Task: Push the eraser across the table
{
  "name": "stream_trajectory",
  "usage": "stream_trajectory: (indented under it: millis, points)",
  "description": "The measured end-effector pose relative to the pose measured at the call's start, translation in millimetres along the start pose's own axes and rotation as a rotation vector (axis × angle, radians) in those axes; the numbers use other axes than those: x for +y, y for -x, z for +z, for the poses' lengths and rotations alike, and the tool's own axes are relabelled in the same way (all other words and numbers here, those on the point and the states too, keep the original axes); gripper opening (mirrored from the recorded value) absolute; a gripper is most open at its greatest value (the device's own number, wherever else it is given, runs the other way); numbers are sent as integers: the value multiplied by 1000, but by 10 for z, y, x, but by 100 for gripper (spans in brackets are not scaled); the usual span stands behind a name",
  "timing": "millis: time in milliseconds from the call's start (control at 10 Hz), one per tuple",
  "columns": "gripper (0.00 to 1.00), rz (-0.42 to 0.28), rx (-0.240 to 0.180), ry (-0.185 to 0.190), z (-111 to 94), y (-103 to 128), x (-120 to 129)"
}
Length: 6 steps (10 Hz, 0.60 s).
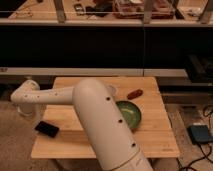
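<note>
The eraser, a flat black slab, lies near the front left corner of the light wooden table. My white arm sweeps from the bottom of the view up and left across the tabletop. Its wrist ends at the table's left edge, and the gripper hangs there just behind and left of the eraser, a short gap above it.
A green bowl sits mid-table, partly covered by my arm. A reddish-brown oblong piece lies behind it. A dark shelf unit stands behind the table. A blue box and cables lie on the floor at right.
</note>
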Motion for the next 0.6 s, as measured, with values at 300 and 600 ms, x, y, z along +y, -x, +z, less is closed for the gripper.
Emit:
stream_trajectory:
  millis: [300,600]
  points:
    - [0,-36,-20,-4,53,117,82]
    - [0,-61,-55,-2,109,318,215]
